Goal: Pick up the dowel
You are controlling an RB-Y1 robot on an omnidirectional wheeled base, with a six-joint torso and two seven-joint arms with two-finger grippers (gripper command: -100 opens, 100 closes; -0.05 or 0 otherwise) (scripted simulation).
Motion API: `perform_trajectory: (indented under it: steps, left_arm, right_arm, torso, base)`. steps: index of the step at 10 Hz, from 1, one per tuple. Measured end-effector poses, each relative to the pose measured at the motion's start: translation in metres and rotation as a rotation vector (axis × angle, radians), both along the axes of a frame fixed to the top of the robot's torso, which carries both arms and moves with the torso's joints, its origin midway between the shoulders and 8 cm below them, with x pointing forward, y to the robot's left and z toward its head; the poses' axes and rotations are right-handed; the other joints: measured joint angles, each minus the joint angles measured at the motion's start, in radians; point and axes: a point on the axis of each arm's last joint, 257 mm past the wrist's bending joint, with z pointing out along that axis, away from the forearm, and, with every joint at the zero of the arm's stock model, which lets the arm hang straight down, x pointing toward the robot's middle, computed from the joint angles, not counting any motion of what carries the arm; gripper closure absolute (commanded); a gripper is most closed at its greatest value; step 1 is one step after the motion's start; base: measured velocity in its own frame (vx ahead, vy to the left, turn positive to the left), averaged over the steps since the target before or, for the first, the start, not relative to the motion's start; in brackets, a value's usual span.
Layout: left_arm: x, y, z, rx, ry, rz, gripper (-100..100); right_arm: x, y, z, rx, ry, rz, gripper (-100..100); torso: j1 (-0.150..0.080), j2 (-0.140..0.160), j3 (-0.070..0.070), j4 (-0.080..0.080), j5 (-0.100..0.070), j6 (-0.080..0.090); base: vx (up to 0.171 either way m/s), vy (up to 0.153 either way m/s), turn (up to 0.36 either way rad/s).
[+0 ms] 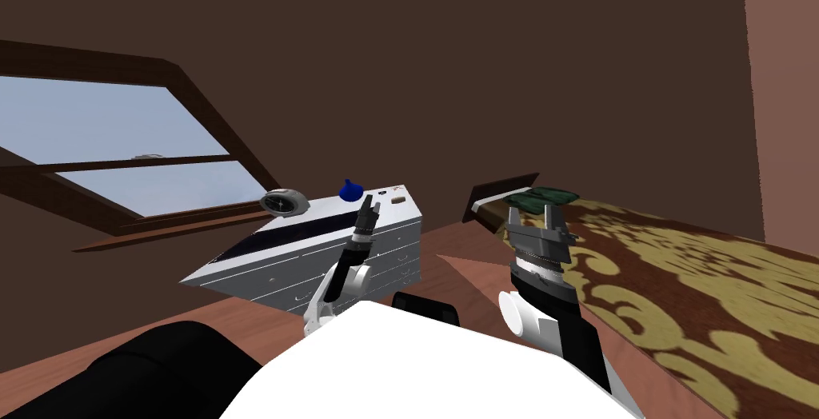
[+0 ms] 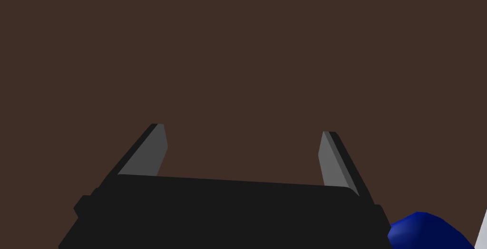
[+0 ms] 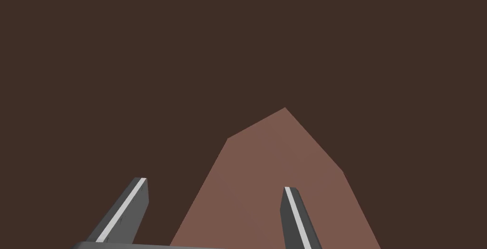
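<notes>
A small tan stub [image 1: 397, 197], likely the dowel, lies on the top of a white chest of drawers [image 1: 320, 234] near its far right corner. My left gripper [image 1: 369, 201] is raised over that top, just left of the stub and apart from it. In the left wrist view the left gripper [image 2: 243, 132] stands open with nothing between its fingers, facing a dark brown wall. A blue rounded object [image 2: 423, 229] lies beside it. My right gripper [image 1: 531, 213] is held up near the head of the bed, open and empty [image 3: 215, 184].
On the chest top also sit a round grey clock [image 1: 285, 201], the blue rounded object [image 1: 349, 190] and a tiny red item [image 1: 384, 193]. A bed [image 1: 704, 294] with a brown and gold cover lies to the right. A window [image 1: 120, 154] is at the left.
</notes>
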Motion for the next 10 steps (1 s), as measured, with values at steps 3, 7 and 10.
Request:
perform_trajectory:
  steps: [3,7,10]
  left_arm:
    - [0.013,-0.005,-0.006,0.047,0.049,-0.017,-100]
    - [0.030,-0.007,-0.012,0.101,0.112,-0.026,-100]
    - [0.045,-0.005,-0.013,0.139,0.154,-0.027,-100]
  right_arm:
    - [0.000,0.000,0.000,0.000,0.000,0.000,0]
    - [0.000,0.000,0.000,0.000,0.000,0.000,0]
    - [0.000,0.000,0.000,0.000,0.000,0.000,0]
  torso:
    - [0.002,0.000,0.000,0.000,0.000,0.000]
    - [0.001,-0.001,-0.001,0.000,0.000,0.000]
    - [0.001,-0.001,-0.001,0.000,0.000,0.000]
  base:
    - [-0.031,-0.031,-0.017]
    - [-0.023,-0.039,-0.015]
    - [-0.022,-0.042,-0.011]
